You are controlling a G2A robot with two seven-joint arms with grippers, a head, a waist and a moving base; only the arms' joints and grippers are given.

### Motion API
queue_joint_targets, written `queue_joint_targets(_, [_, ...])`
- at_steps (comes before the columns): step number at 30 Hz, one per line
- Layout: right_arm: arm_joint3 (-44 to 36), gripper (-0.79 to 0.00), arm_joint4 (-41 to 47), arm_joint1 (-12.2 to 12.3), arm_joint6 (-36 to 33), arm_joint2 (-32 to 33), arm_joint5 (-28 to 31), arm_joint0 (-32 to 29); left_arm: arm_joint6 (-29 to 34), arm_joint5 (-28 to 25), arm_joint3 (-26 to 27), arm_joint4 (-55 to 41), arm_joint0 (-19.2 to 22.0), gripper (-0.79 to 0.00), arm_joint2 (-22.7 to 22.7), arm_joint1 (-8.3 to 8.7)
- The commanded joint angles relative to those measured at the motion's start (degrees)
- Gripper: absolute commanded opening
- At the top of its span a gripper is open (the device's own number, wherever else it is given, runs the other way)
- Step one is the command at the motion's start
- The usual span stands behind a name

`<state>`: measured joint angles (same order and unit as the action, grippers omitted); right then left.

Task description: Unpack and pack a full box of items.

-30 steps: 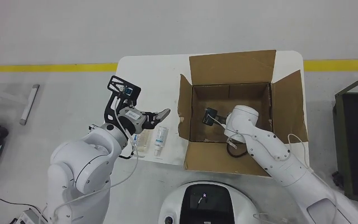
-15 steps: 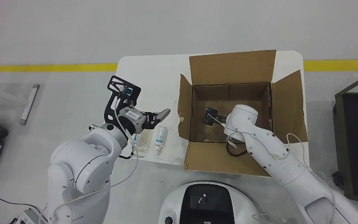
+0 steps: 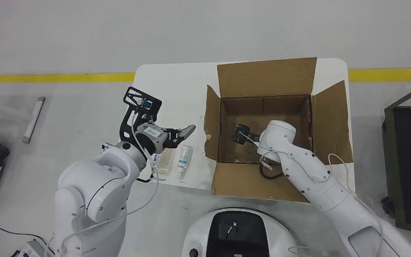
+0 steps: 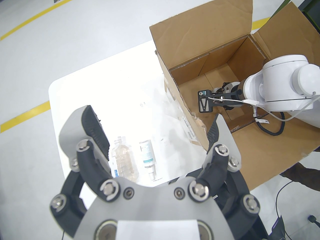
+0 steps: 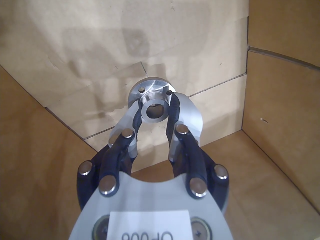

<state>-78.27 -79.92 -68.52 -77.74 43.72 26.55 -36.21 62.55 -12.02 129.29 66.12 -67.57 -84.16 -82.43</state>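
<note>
Unpacking looks nearly done to me: a clear bottle (image 3: 164, 162) and a white bottle (image 3: 185, 159) lie on the table (image 3: 173, 83), left of the box (image 3: 327, 122) at mid-frame. My right jaws pinch a metal flange (image 5: 150, 88) inside it, and my left jaws are spread and empty.

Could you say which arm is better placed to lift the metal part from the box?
Right: the right end effector sits inside the brown cardboard box, shut on the round silver metal flange; the left end effector hangs open outside.
</note>
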Motion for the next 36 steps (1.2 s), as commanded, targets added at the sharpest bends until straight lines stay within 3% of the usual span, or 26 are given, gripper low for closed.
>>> queue_joint_targets(1, [0.15,-0.637,-0.05,-0.08,0.09,0.01,0.08,0.04,0.0,0.0,0.0,0.0,0.0,0.0,0.0,0.0])
queue_joint_targets(3, [0.27,-0.785,-0.13,-0.17,0.13,0.07,0.12,0.08,0.0,0.0,0.0,0.0,0.0,0.0,0.0,0.0])
queue_joint_targets(12, [-2.47,-0.785,-0.77,0.07,-0.24,1.69,-0.25,-0.16,0.0,0.0,0.0,0.0,0.0,0.0,0.0,0.0])
queue_joint_targets(19, [-12.08,-0.785,-1.58,1.95,-1.42,6.64,-1.42,-2.7,0.0,0.0,0.0,0.0,0.0,0.0,0.0,0.0])
queue_joint_targets(29, [-32.91,-0.785,2.02,6.48,-0.63,23.43,-0.64,-12.84,0.0,0.0,0.0,0.0,0.0,0.0,0.0,0.0])
queue_joint_targets(36, [-46.42,-0.785,2.68,8.17,5.56,36.22,0.29,-20.69,0.0,0.0,0.0,0.0,0.0,0.0,0.0,0.0])
